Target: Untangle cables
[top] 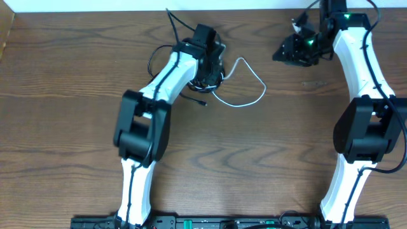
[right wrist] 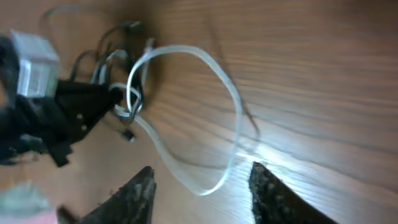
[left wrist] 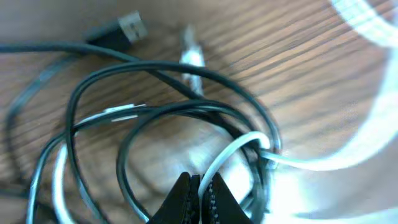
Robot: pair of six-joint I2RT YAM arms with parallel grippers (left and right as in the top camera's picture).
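The white cable and the black cable lie tangled at the back middle of the table. From the knot the white cable runs out to the right in a wide loop. My left gripper is down in the knot, shut on a strand of the white cable. Black cable loops lie around it, with a black plug and a white plug beyond. My right gripper is open and empty, apart from the cables at the back right.
The brown wooden table ends at a pale wall edge along the back. The left arm stretches over the middle left. The right arm stands along the right side.
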